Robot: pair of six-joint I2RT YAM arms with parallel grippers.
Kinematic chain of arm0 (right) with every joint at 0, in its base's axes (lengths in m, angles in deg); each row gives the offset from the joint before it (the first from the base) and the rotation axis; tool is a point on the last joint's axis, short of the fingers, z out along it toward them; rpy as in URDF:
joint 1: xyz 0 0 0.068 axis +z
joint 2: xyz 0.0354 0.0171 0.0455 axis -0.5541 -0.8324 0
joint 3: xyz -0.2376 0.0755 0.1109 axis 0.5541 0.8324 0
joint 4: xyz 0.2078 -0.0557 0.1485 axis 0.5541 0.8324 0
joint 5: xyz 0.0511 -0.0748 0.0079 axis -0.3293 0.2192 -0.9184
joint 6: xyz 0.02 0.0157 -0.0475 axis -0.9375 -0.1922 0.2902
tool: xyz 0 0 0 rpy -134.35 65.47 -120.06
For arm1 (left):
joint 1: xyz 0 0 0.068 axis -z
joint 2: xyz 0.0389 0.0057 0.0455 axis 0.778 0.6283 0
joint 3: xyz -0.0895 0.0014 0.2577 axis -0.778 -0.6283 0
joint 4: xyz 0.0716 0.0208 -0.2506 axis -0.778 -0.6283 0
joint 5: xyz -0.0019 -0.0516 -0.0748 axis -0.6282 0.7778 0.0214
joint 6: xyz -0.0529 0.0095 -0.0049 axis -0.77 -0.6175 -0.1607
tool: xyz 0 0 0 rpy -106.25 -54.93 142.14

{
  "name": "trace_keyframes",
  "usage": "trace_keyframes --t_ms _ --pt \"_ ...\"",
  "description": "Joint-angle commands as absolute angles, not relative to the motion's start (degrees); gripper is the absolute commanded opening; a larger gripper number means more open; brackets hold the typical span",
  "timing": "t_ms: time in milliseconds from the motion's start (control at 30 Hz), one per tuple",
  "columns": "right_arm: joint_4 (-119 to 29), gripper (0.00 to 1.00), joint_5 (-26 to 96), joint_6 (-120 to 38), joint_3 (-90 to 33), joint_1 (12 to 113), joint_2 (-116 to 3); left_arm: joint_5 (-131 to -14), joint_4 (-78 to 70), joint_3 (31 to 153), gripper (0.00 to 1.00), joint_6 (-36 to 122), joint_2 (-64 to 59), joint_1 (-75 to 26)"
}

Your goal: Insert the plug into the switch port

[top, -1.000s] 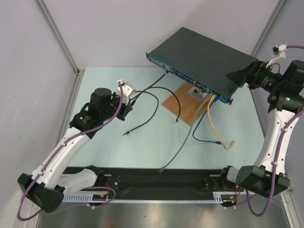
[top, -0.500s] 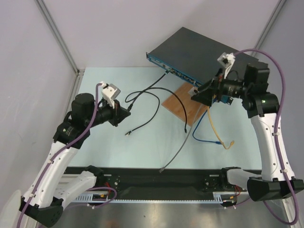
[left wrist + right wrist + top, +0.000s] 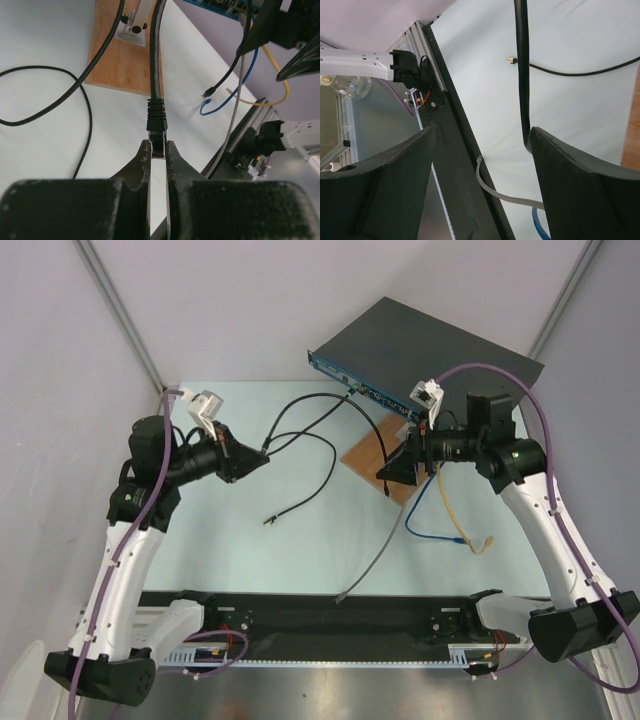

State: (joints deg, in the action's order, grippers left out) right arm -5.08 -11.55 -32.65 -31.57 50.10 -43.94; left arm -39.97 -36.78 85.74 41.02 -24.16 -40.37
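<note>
Two robot arms reach over a pale bench (image 3: 250,550), seen from above and from each wrist. At the bench's far right corner sits the switch (image 3: 400,335), a flat dark grey box set at an angle, with its narrow teal front face turned toward the bench's middle. A wooden board (image 3: 358,455) lies on the bench just in front of that face.

We see the left end effector (image 3: 157,150) raised over the left half of the bench, nearer the far edge. Its fingers are clamped on the clear tip of the plug (image 3: 157,120). The plug points back toward the wrist, and its black cable (image 3: 156,50) runs straight on from it. In the overhead view that cable arcs toward the right end effector. The plug itself is well apart from the switch.

The right end effector (image 3: 385,472) hangs over the wooden board, pointing toward the left arm. Its fingers stand wide apart and grip nothing. In the right wrist view, the other end of the same black cable hangs between them, close beside one finger. We cannot tell whether it touches.

A yellow cable (image 3: 446,505) and a blue cable (image 3: 410,522) trail from the switch's face onto the right half of the bench. A grey cable (image 3: 372,558) runs from there toward the near edge.
</note>
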Motion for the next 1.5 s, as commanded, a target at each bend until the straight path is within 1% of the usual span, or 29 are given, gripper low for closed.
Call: trace_keyframes --t_ms 0,167,333,533,733,1000,1100,1200,1233,1300,1333,1367,1467 --pt "-7.99 0.8 -10.72 -33.5 -30.55 50.88 -44.33 -30.76 -31.9 88.21 0.0 34.75 -22.1 -44.3" --pt "-12.83 0.71 -11.08 -37.02 -30.2 51.67 -45.74 -28.19 -29.71 88.3 0.0 32.46 -21.12 -45.36" --pt "-13.8 0.73 -6.69 -35.89 -30.99 51.76 -46.71 -27.05 -30.14 88.91 0.0 31.4 -21.38 -45.45" --pt "-14.85 0.73 -2.82 -35.97 -30.64 51.14 -46.36 -26.26 -29.79 89.18 0.0 29.56 -21.65 -45.8" --pt "-15.47 0.71 -0.44 -36.06 -30.02 48.51 -44.78 -23.71 -27.51 89.18 0.0 26.31 -20.86 -46.94" --pt "-18.19 0.68 0.44 -36.85 -30.46 45.34 -43.89 -21.69 -27.24 89.44 0.01 26.04 -20.33 -47.12" --pt "-19.15 0.59 -2.18 -38.16 -30.55 45.6 -44.86 -20.9 -26.81 89.44 0.0 25.25 -20.07 -47.29" --pt "-19.6 0.44 -5.78 -39.48 -30.64 46.48 -46.09 -20.37 -25.58 89.35 0.0 23.67 -19.98 -47.3" --pt "-19.77 0.32 -6.67 -40.18 -30.64 46.83 -46.35 -20.11 -25.22 89.44 0.0 23.23 -19.98 -47.47" --pt "-21.08 0.18 -9.39 -43.17 -30.37 46.92 -47.4 -19.32 -23.74 88.91 0.0 21.13 -19.8 -47.82" --pt "-21.53 0.03 -10.45 -44.66 -30.37 47.01 -47.85 -19.05 -22.94 88.74 0.0 20.16 -19.8 -48.17" --pt "-22.92 0.0 -12.2 -47.28 -30.37 47.1 -48.63 -18.96 -22.15 88.21 0.0 18.5 -19.71 -48.35" --pt "-25.83 0.0 -15.45 -51.95 -30.02 47.1 -49.43 -19.05 -20.74 87.95 0.0 17.25 -19.71 -48.52"
